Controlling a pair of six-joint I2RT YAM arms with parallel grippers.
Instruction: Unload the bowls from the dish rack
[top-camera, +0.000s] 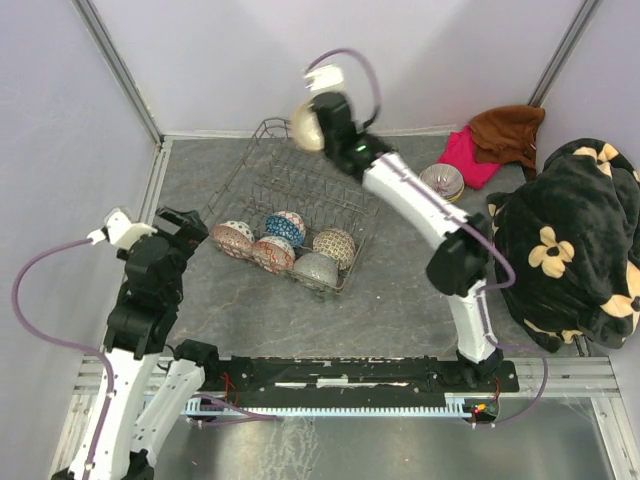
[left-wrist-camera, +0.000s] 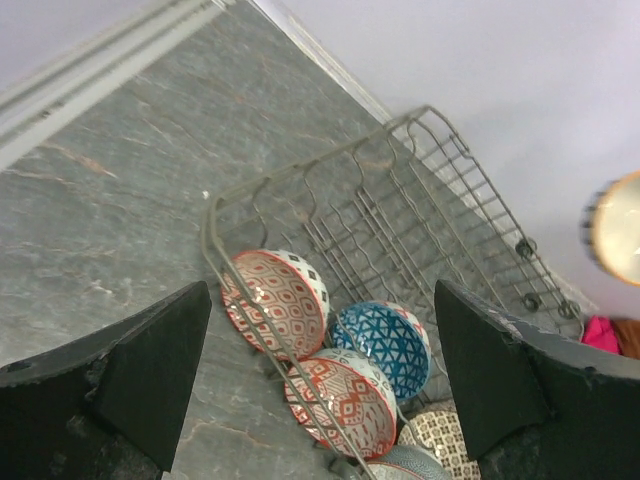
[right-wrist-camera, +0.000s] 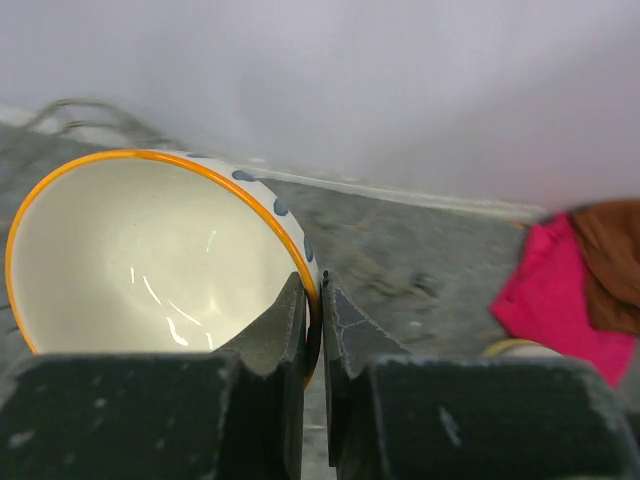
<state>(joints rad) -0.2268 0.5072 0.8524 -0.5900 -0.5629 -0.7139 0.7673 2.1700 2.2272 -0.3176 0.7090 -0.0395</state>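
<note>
Roughly, the job looks a little under half done. The right gripper (right-wrist-camera: 313, 300) has its jaws pinched on the rim of a cream bowl (right-wrist-camera: 150, 250), one finger inside the wall and one outside. The bowl hangs to the left of those jaws, lifted clear above the far end of the rack (top-camera: 262, 160).

Off to the jaws' right, a striped bowl (top-camera: 442, 182) sits on the table (top-camera: 400, 310) just beside a pink cloth (top-camera: 470, 155). It looks like a small stack, though I cannot tell how many bowls are in it. That much counts as unloaded.

Five bowls (top-camera: 287, 226) are left, crowded at the near end of the rack. The left gripper (left-wrist-camera: 320, 365) hovers with jaws spread wide and grips nothing. The red-patterned bowls lie just ahead of and below those jaws, inside the rack's corner.

In my judgement the cream bowl goes down by the stack next, then the five come out one at a time
</note>
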